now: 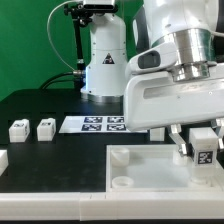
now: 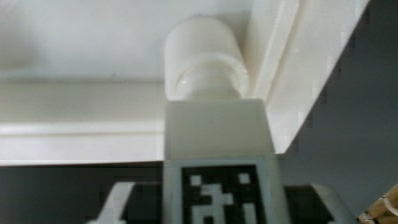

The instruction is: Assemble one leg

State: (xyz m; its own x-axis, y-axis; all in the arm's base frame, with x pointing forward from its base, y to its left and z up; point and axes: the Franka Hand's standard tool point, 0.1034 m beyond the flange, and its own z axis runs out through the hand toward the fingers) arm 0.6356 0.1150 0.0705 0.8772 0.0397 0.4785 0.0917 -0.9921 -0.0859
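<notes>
Green backdrop, black tabletop, and another robot arm standing at the back. In the exterior view the marker board (image 1: 104, 123) lies flat near the middle. A spare leg (image 1: 18, 129) and a second spare leg (image 1: 45, 127) sit just beside each other toward that view's left. The big white tray (image 1: 150, 172) fills the foreground. My claw (image 1: 199, 146) hangs over the tray's corner on that view's right, closed narrow on the leg (image 1: 205, 154), whose marker face looks out at the camera.

In the wrist view the leg runs away from me, square marked block nearest and rounded tip farthest. The tip sits close against the tray's raised wall. I cannot tell whether it touches the wall or has entered a socket.

I judge the leg light and rigid — hard, smooth plastic that could slip or twist if pinched loosely. The flat sides of the block end are the place to hold, leaving the round end free, and that is where my fingers press — one dark pad on each flank, nothing else between them.
</notes>
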